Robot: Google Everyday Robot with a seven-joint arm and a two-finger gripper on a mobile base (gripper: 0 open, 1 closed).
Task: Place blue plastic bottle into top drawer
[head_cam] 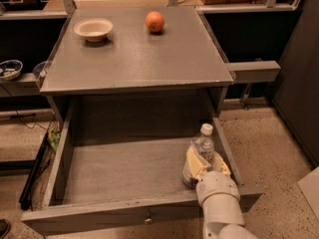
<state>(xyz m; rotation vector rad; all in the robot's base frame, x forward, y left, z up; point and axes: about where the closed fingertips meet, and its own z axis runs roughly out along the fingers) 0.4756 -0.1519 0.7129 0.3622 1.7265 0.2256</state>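
Camera view: gripper (208, 164), bottle (203, 146) in drawer (119, 169)

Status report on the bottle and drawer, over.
Pincer inside open top drawer, front right corner, shut on blue plastic bottle. Bottle upright, low in drawer. Bowl and orange up on tabletop, out of the way.

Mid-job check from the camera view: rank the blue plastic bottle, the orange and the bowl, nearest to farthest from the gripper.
The gripper is at the right front of the open top drawer.
1. blue plastic bottle: right at the gripper, upright in the drawer.
2. orange: on the tabletop, back centre.
3. bowl: on the tabletop, back left.
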